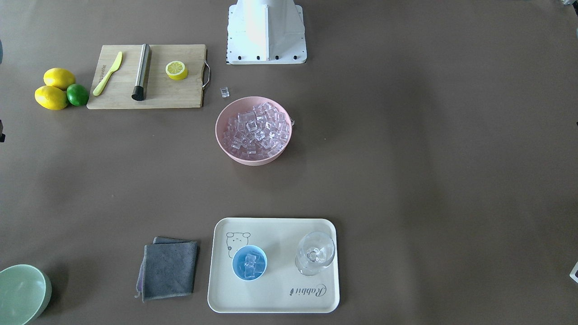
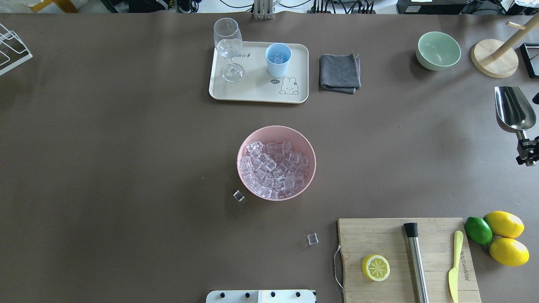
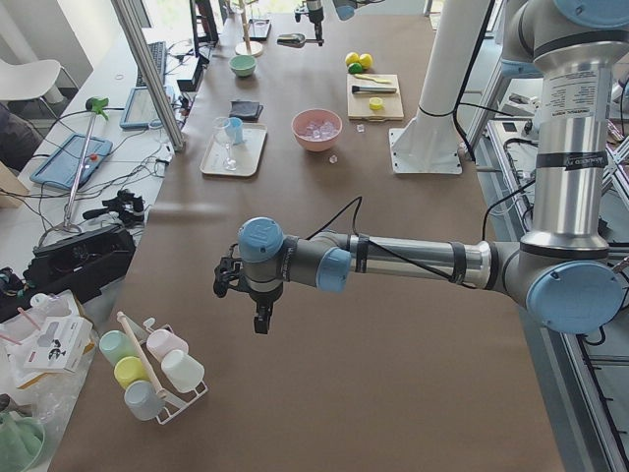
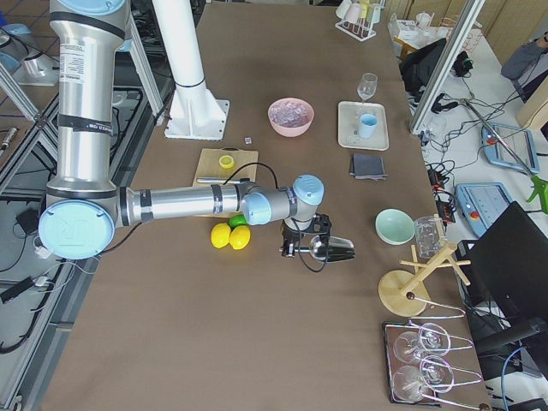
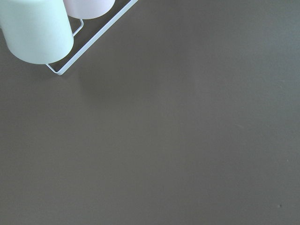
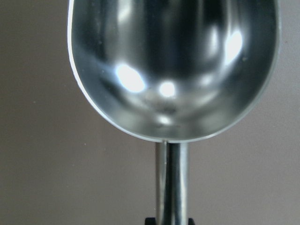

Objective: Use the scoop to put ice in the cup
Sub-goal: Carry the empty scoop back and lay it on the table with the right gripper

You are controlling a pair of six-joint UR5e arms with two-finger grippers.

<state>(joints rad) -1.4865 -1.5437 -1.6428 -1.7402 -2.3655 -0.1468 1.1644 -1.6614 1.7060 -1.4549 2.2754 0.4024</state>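
Note:
The ice (image 2: 273,170) is heaped in a pink bowl (image 2: 309,147) at the table's middle; it also shows in the front view (image 1: 257,131). The light-blue cup (image 2: 278,59) stands on a cream tray (image 2: 257,94) and holds a few cubes (image 1: 249,264). My right gripper (image 2: 526,147) is shut on the handle of the steel scoop (image 2: 513,107) at the table's far right. The trough (image 6: 173,70) is empty and level above the table. My left gripper (image 3: 260,320) hangs over bare table far to the left; I cannot tell whether it is open or shut.
Loose cubes (image 2: 238,195) (image 2: 312,239) lie near the bowl. A stemmed glass (image 2: 228,46) shares the tray. A grey cloth (image 2: 340,72), green bowl (image 2: 438,50), wooden stand (image 2: 494,59), cutting board (image 2: 379,235) with steel rod (image 2: 417,265), and lemons (image 2: 505,237) are at the right.

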